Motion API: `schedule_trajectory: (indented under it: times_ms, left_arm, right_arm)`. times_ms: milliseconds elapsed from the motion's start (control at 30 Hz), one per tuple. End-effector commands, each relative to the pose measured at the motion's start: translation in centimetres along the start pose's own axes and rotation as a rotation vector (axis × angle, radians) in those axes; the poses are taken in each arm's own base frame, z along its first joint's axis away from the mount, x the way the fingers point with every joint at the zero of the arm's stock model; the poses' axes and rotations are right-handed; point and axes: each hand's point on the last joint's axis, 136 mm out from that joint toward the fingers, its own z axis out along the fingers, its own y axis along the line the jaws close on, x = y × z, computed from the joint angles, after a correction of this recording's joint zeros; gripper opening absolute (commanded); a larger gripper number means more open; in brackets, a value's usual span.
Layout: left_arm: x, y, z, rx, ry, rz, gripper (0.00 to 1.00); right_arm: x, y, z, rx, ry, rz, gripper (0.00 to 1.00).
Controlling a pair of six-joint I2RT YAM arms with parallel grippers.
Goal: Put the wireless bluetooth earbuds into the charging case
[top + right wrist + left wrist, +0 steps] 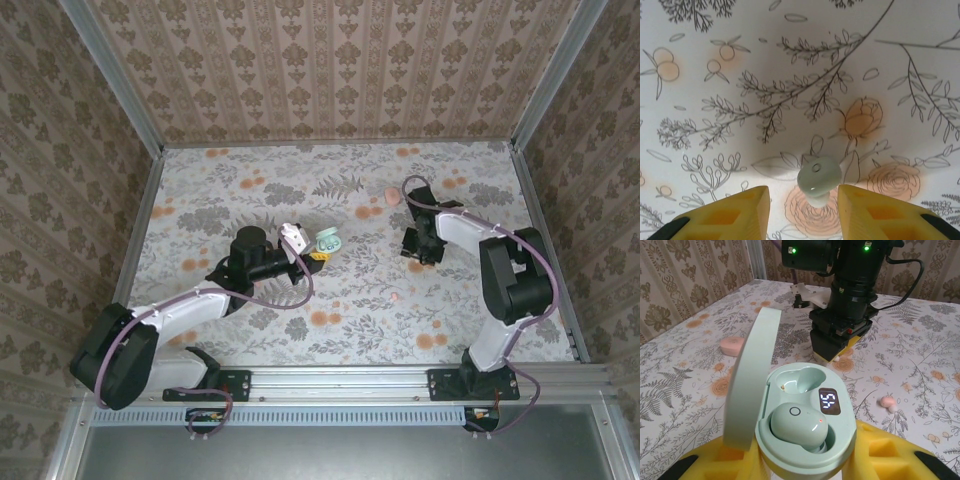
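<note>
- Hanging low over the table (715,125), the right pincer (802,195) has its jaws apart, with a mint bud (819,182) lying between them. There is a gap on either side, so nothing is gripped yet.
- Sitting nearer one finger than the other, that bud looks small, rounded and glossy. I'd guess an uneven squeeze could shove it sideways or pop it out.
- If it is pinched crooked, it would likely reach the case at the wrong angle and not seat.
- The left pincer (805,462) is closed on the open case (840,432), with the lid (747,375) tipped up to one side.
- One bud (799,422) sits in the socket nearest that pincer, and the empty socket (797,382) lies just beyond it.
- The case seems held only by its base. A firm push from above might tilt it or slide it in the pads, and a careless approach could knock the lid.
- A pink bud (887,401) and a pink case (732,345) lie on the table beyond the left pincer. Picking up the pink bud for this mint case would probably be a mismatch.
</note>
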Motion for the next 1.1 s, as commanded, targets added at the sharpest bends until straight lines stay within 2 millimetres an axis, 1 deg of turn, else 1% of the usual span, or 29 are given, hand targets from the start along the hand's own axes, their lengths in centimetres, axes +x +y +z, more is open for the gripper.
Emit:
schedule_trajectory:
  times_ms: [0, 167, 300, 433, 567, 900, 1067]
  left_arm:
    - [-0.1, 0.0, -0.4, -0.006, -0.004, 0.023, 0.13]
    - [0.0, -0.1, -0.4, -0.006, 0.001, 0.020, 0.13]
    - [0.0, 0.0, -0.4, -0.008, 0.000, 0.020, 0.12]
    - [0.0, 0.0, -0.4, -0.010, 0.003, 0.017, 0.12]
    - [0.1, 0.1, -0.3, -0.011, 0.006, 0.016, 0.12]
    - [0.1, 0.1, -0.2, -0.008, 0.007, 0.010, 0.12]
    - [0.0, 0.1, -0.2, -0.010, 0.004, 0.011, 0.12]
  right_arm:
    - [-0.9, -0.6, 0.0, 0.056, -0.008, -0.039, 0.40]
    - [-1.6, -0.7, 0.1, 0.087, -0.012, -0.070, 0.39]
    - [-1.7, -0.7, 0.4, 0.097, -0.003, -0.089, 0.36]
    - [-1.2, -0.9, 0.6, 0.109, 0.018, -0.112, 0.33]
    - [-0.7, -1.1, 0.8, 0.123, 0.035, -0.133, 0.32]
    - [0.2, -1.5, 0.6, 0.149, 0.068, -0.177, 0.32]
    - [0.7, -1.8, 0.6, 0.165, 0.087, -0.193, 0.25]
